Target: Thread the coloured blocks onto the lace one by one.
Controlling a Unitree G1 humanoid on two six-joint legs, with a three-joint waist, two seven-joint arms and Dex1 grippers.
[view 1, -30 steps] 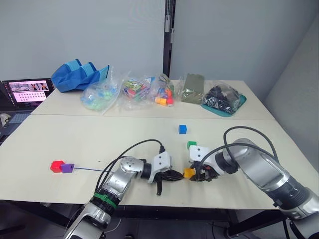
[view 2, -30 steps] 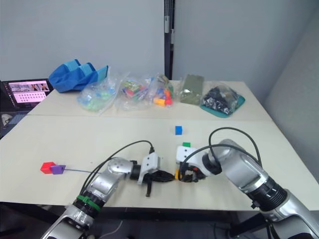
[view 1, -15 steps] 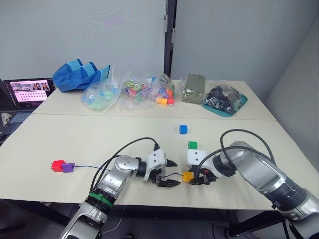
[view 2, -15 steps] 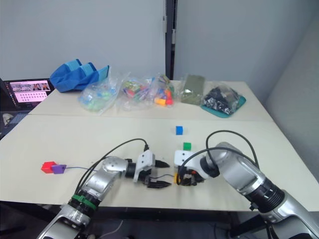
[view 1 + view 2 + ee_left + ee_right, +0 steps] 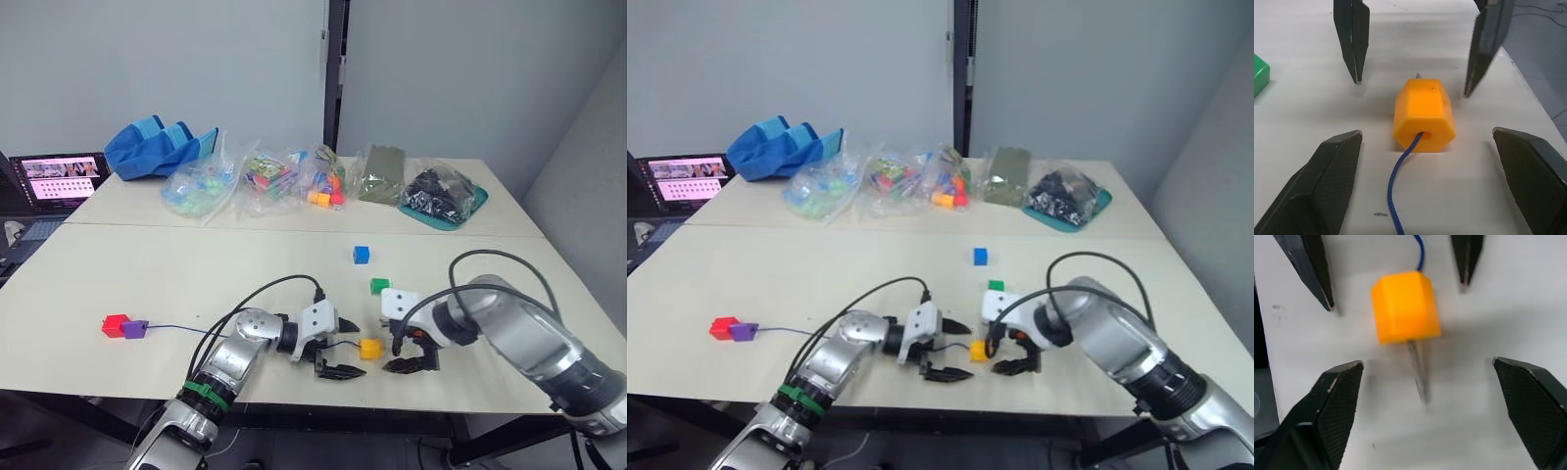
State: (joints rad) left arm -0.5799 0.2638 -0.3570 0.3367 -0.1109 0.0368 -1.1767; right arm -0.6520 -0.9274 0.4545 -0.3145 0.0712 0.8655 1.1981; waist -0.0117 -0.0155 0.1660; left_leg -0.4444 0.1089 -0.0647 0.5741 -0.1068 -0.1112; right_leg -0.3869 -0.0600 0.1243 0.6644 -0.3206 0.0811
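1. Farthest toward the counter's point(image 5: 147, 284) left edge we find the red block point(image 5: 114, 325) and the purple block point(image 5: 134, 329) touching, already on the lace point(image 5: 181, 330), which runs along the front edge toward the middle.
2. Our left gripper point(image 5: 336, 347) rests there with its fingers point(image 5: 1327, 181) spread wide, holding nothing.
3. The yellow-orange block point(image 5: 1423, 114) lies between the two grippers, with the cord entering one face and the pale tip point(image 5: 1417, 369) poking out the other.
4. We judge the block light and smooth, likely to skid, so grip its flat sides; the lace is limp (only its tip is stiff), so pull from the tip.
5. Our right gripper point(image 5: 411, 351) is equally wide open and empty.
6. The green block point(image 5: 379, 286) and the blue block point(image 5: 361, 255) sit loose farther back.
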